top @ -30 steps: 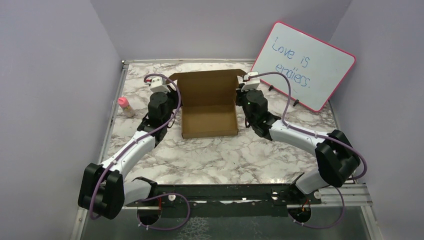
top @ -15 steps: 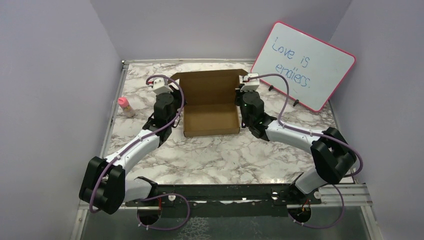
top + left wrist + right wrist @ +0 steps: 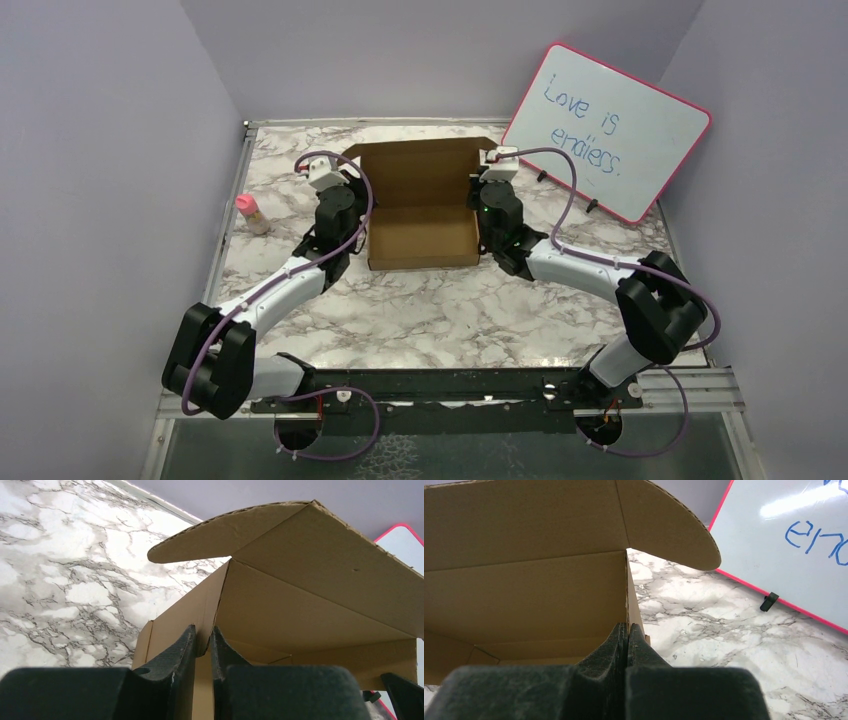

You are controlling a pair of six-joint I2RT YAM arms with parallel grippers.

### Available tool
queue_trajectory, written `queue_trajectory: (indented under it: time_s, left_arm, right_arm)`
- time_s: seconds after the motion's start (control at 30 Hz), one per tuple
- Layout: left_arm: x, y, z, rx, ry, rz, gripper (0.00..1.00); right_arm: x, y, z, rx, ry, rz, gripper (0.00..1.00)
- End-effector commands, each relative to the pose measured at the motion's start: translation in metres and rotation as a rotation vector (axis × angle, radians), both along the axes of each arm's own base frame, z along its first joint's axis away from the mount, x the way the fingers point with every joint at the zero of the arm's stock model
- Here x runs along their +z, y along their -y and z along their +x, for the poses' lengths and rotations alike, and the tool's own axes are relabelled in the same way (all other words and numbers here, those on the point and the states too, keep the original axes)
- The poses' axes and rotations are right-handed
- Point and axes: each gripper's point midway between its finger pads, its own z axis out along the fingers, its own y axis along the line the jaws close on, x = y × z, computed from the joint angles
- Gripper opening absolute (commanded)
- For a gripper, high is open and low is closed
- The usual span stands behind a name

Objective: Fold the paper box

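While the paper box (image 3: 420,240) lies lengthwise left-right, lid upright at the far side, the left gripper (image 3: 202,642) narrowly pinches its wall. The right gripper (image 3: 628,630) is closed, empty.

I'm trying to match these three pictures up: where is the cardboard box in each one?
Top external: paper box, middle of the picture.
Left wrist: fills the right side.
Right wrist: fills the left side.
Shared landmark: pink-framed whiteboard, right of the paper box everywhere.

Brown paper box (image 3: 420,235), white-grey marbled table (image 3: 430,310), pink-framed whiteboard (image 3: 640,150).
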Motion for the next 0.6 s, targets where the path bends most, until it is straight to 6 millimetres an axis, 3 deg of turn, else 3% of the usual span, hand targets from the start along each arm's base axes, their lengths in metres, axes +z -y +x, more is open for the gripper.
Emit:
queue_trajectory:
  time_s: [0.0,0.57]
  left_arm:
    - [0.013,0.008,-0.004,-0.011,0.052,-0.06,0.16]
    - [-0.008,0.001,-0.03,-0.033,0.024,-0.077,0.18]
  right_arm:
    - [-0.004,-0.007,-0.006,0.004,0.004,0.045,0.02]
    - [-0.035,-0.001,-0.026,0.018,-0.044,0.037,0.03]
